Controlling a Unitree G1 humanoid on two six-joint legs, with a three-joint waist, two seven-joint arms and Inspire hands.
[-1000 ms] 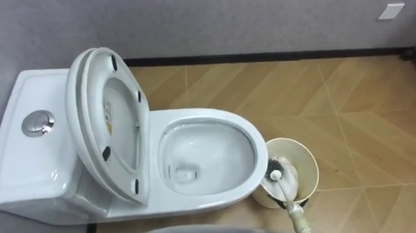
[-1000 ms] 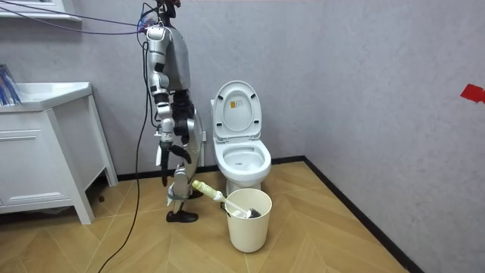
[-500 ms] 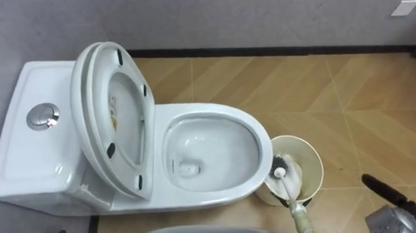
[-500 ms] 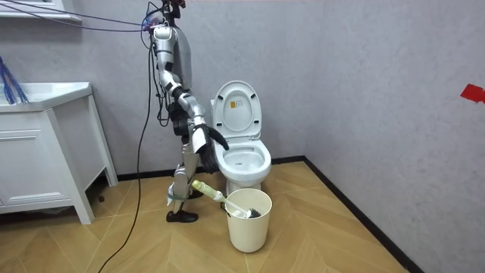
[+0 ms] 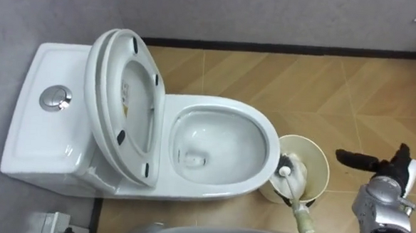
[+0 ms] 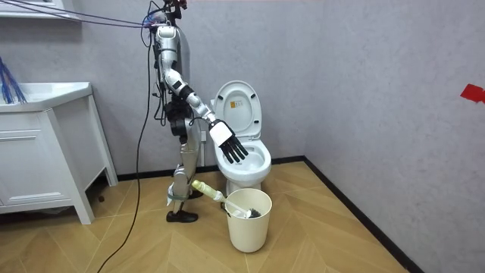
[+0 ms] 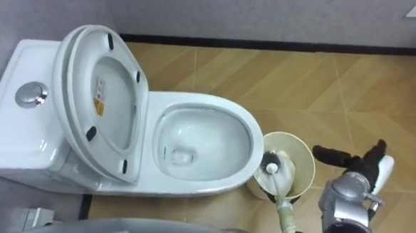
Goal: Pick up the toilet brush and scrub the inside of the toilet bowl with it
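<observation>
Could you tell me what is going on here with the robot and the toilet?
The robot stands beside the toilet, whose seat and lid are up. Its right hand is held out with straight fingers, open and holding nothing, close to the cream bucket next to the bowl. The toilet brush rests in that bucket with its handle leaning out over the rim. The brush is not yet grasped, so no brushing has begun.

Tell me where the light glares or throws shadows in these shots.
Left eye view: bright glints on the flush button and inside the glossy toilet bowl; the raised seat shades the tank beside it. Right eye view: the same glints. Room view: soft, even light, no hard shadows on the wall, no glare on the bucket.
</observation>
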